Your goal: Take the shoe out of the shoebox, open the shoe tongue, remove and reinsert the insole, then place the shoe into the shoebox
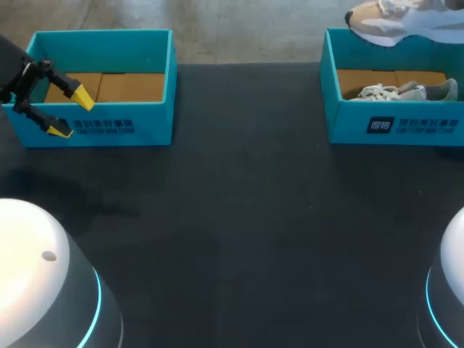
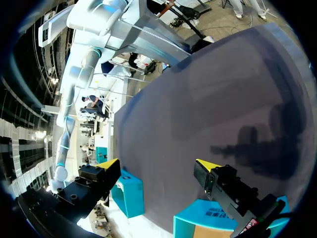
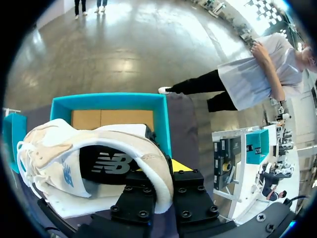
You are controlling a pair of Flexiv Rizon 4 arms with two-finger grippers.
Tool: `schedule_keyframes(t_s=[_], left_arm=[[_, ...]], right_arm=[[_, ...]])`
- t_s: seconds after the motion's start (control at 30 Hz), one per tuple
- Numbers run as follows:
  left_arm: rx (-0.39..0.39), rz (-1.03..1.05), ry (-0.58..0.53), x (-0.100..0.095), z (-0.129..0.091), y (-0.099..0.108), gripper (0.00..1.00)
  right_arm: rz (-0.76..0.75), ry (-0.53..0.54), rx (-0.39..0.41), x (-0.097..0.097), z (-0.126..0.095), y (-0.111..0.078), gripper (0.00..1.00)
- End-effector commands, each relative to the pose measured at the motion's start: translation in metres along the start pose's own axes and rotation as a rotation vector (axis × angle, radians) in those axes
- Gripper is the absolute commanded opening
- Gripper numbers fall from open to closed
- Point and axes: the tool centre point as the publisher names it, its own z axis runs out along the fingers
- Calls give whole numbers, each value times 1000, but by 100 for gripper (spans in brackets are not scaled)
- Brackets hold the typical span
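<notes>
1. One shoe (image 1: 397, 22) hangs in the air above the far rim of the right shoebox (image 1: 348, 129). The taking-out step therefore looks done, though this could equally be the trip back in; the pictures do not settle which.
2. Seen from the right wrist, a dark insole (image 3: 106, 163) lies inside the shoe. Judging by that, the insole work has either not begun or is already finished. The tongue is hidden, so whether it has been opened cannot be told.
3. The right gripper (image 3: 161, 186) is clenched on the shoe at its heel collar. One finger sits inside the opening and the other outside, with the padded white rim pinched between them. The rest of the shoe stretches out to one side of the fingers, with the shoebox's cardboard floor showing ahead of and below it.
4. A second shoe (image 1: 402, 93), pale with loose laces, lies on the floor of that same right shoebox.
5. The left gripper (image 1: 70, 114) is released, its yellow tips spread wide with nothing between them. It hangs at the near corner of the left shoebox (image 1: 156, 127), well apart from the held shoe across the table (image 1: 246, 217).
6. If this is the early stage, the tongue, the insole and the return to the shoebox are all left to do.
</notes>
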Motion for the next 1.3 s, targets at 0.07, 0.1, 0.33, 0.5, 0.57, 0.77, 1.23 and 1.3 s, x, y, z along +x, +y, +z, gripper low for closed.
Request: schedule_keyframes(t_s=[0.07, 0.1, 0.33, 0.5, 0.57, 0.77, 1.23, 1.3], left_arm=[[-1, 1, 2, 0, 0, -1, 100], [-1, 1, 2, 0, 0, -1, 100], [-1, 1, 2, 0, 0, -1, 100], [-1, 1, 2, 0, 0, -1, 100], [-1, 1, 2, 0, 0, -1, 100], [-1, 1, 2, 0, 0, -1, 100], [-1, 1, 2, 0, 0, -1, 100], [-1, 1, 2, 0, 0, -1, 100]], right_arm=[[-1, -8, 2, 3, 8, -9, 0], [2, -10, 4, 3, 11, -10, 0], [7, -16, 4, 10, 25, -21, 0], [42, -65, 8, 12, 33, -24, 0], [42, -65, 8, 12, 33, -24, 0], [42, -65, 8, 12, 33, -24, 0], [42, -63, 13, 12, 45, -24, 0], [36, -70, 7, 12, 45, -24, 0]])
